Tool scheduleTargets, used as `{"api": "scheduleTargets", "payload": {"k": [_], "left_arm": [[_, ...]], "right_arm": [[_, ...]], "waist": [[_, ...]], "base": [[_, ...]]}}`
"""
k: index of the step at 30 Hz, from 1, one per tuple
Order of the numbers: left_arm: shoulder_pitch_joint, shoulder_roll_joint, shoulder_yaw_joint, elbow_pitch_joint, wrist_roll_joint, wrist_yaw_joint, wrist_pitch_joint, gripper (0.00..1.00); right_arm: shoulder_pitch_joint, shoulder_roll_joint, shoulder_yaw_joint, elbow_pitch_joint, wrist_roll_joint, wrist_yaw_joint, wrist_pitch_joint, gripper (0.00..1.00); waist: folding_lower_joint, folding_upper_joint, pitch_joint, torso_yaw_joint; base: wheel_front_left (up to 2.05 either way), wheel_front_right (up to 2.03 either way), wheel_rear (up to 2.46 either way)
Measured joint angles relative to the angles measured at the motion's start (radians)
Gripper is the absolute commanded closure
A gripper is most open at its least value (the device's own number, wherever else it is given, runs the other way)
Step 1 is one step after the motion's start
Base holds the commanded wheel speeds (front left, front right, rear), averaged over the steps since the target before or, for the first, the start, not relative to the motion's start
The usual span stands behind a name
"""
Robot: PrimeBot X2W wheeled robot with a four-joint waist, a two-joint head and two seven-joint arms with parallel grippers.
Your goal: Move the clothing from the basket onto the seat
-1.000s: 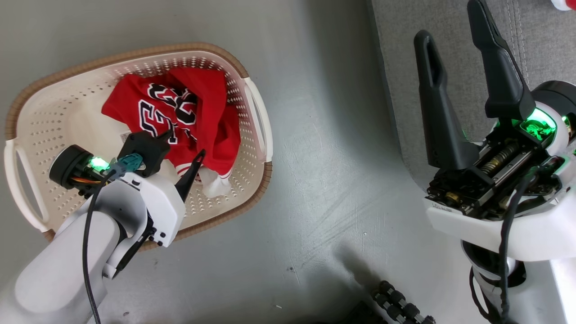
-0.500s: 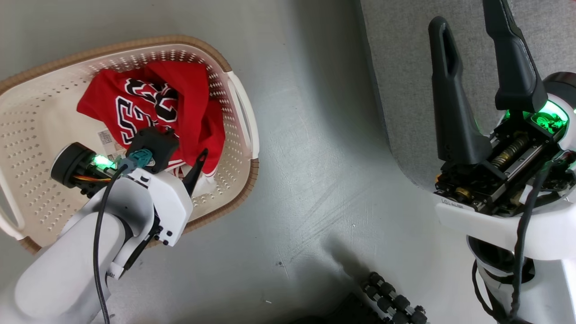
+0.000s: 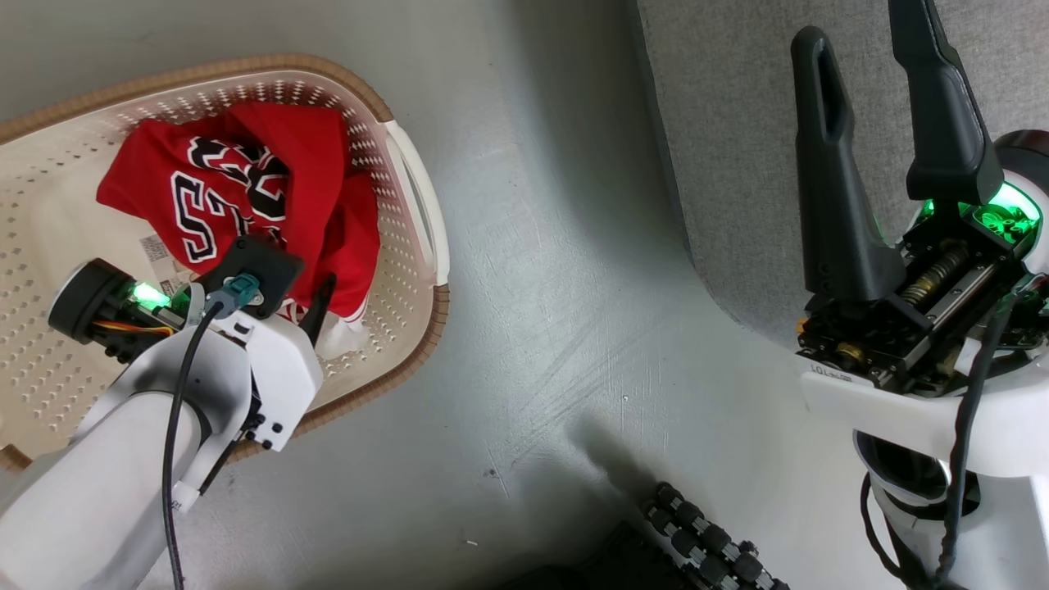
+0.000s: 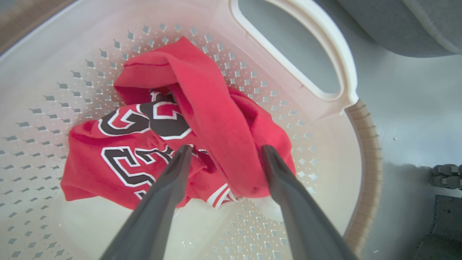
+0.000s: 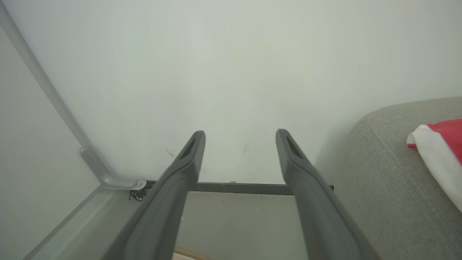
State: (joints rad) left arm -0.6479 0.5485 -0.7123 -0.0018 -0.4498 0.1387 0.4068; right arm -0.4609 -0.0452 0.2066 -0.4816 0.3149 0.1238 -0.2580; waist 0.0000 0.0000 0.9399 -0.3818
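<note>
Jersey (image 4: 119, 159) sits in basket (image 4: 54, 90), my left gripper (image 4: 225, 150) spread over it, nothing gripped; one red-white garment (image 5: 440, 144) lies on seat (image 5: 379, 173); right gripper (image 5: 240, 133) spread, empty.

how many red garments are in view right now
2: the numbered jersey bunched in the basket, and a red-and-white garment on the seat. Another may hide under the jersey.

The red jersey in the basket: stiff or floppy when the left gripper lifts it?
Probably floppy: the jersey lies crumpled in soft folds, so it should drape. Likely light, as the cloth looks thin. The open left gripper frames one fold, so a pinch may lift only part.
</note>
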Motion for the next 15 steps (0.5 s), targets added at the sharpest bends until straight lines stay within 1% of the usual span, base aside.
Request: {"api": "scheduleTargets", "payload": {"k": [2, 3, 4, 5, 11, 15], "left_arm": [[0.0, 0.008, 0.0, -0.007, 0.01, 0.006, 0.002, 0.0], [0.0, 0.013, 0.0, -0.012, 0.016, 0.009, 0.003, 0.26], [0.0, 0.017, 0.001, -0.014, 0.021, 0.009, 0.003, 0.73], [0.0, 0.021, 0.002, -0.017, 0.021, 0.01, 0.003, 1.0], [0.0, 0.028, 0.006, -0.037, 0.023, 0.013, 0.007, 1.0], [0.0, 0.03, 0.026, -0.052, 0.005, 0.017, 0.006, 1.0]], "right_arm": [[0.0, 0.0, 0.001, 0.0, 0.001, 0.0, 0.0, 0.0], [0.0, 0.0, 0.002, 0.0, 0.001, 0.0, 0.0, 0.0], [0.0, 0.0, 0.002, -0.001, 0.001, 0.0, 0.0, 0.0], [0.0, 0.0, 0.002, -0.001, 0.001, 0.0, 0.0, 0.0], [-0.002, 0.0, 0.002, -0.001, 0.002, 0.0, 0.0, 0.0], [-0.029, 0.0, -0.002, -0.001, 0.002, 0.0, 0.0, 0.0]], "waist": [[0.0, 0.0, 0.005, -0.004], [0.0, 0.0, 0.007, -0.005], [0.0, 0.0, 0.01, -0.007], [0.0, 0.0, 0.012, -0.008], [0.0, 0.0, 0.019, -0.013], [0.0, 0.0, 0.019, -0.012]], "base": [[0.0, 0.0, 0.0], [0.0, 0.0, 0.0], [0.0, 0.0, 0.0], [0.0, 0.0, 0.0], [0.0, 0.0, 0.0], [0.0, 0.0, 0.0]]}}
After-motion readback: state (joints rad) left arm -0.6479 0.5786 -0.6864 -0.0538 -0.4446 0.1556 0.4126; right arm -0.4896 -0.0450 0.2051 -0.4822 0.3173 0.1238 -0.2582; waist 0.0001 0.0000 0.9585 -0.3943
